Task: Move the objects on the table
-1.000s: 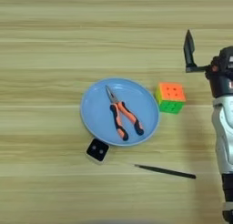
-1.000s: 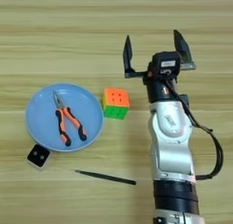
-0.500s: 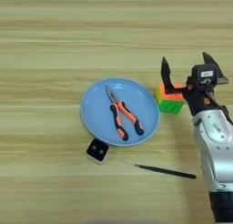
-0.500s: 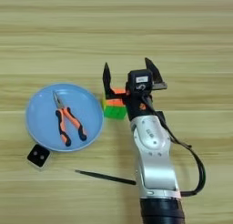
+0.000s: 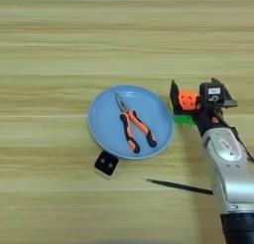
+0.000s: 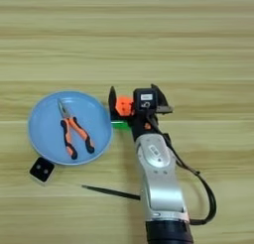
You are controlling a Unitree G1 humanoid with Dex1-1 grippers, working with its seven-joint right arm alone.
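Your gripper (image 5: 194, 98) straddles the cube (image 5: 186, 103) with its fingers spread either side, just right of the plate (image 5: 104, 129) holding the pliers (image 5: 134, 130), on the table (image 5: 74, 39).

The claw (image 5: 194, 100) has swung left and now straddles the puzzle cube (image 5: 186, 101)

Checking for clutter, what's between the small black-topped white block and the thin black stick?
Only bare wooden table, seen in both eye views, between block and stick.
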